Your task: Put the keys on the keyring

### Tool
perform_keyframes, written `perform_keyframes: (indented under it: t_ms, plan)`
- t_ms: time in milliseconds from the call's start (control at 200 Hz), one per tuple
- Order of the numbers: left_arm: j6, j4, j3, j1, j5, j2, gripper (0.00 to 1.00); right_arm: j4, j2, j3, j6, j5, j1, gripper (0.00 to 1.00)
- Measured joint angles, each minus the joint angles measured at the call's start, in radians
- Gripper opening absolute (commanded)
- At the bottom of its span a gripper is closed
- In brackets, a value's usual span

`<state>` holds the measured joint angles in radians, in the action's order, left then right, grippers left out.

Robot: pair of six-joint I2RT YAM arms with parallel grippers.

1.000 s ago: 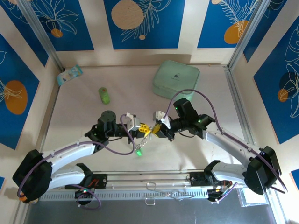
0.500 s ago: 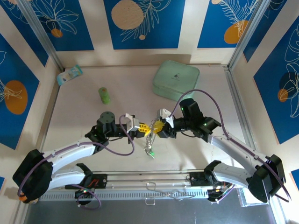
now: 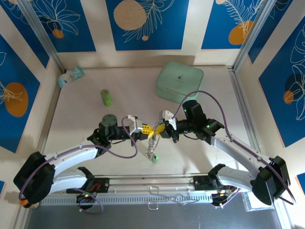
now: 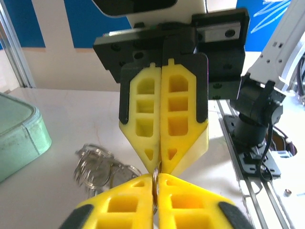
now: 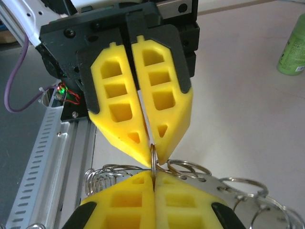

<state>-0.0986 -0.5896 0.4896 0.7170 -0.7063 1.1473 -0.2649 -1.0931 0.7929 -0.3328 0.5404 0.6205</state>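
My left gripper (image 3: 147, 129) and right gripper (image 3: 158, 130) meet tip to tip above the middle of the table. The right is shut and the left just opening on one thin silver ring (image 4: 156, 179) of the keyring, seen edge-on between the yellow fingertips. In the right wrist view the same ring (image 5: 153, 160) stands upright between my right gripper (image 5: 153, 175) below and the left gripper (image 5: 153, 155) above. A bunch of linked silver rings (image 3: 151, 143) hangs down from the pinch. A key with a small green head (image 3: 155, 156) dangles at its bottom end. More loops (image 5: 190, 168) show behind the fingers.
A mint-green rounded case (image 3: 179, 81) lies at the back right, and its edge (image 4: 19, 129) shows in the left wrist view. An upright green cylinder (image 3: 106, 98) stands at the back left, with a pale packet (image 3: 71, 76) beyond it. A metal rail (image 3: 152, 183) runs along the near edge.
The right gripper closed on the ring beside the left fingertips. The hanging bunch with the green key swung to the right. The left arm barely moved.
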Motion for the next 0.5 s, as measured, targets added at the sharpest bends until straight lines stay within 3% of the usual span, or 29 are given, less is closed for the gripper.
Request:
perform_keyframes:
  t_ms: [355,500]
  plan:
    - [-0.175,0.338,0.118,0.002,0.001,-0.002,0.15,-0.302,-0.117,0.216,-0.203,-0.145,0.075,0.0]
    - [-0.211,0.399,0.133,0.002,0.0,-0.001,0.02,-0.38,-0.159,0.272,-0.267,-0.202,0.11,0.0]
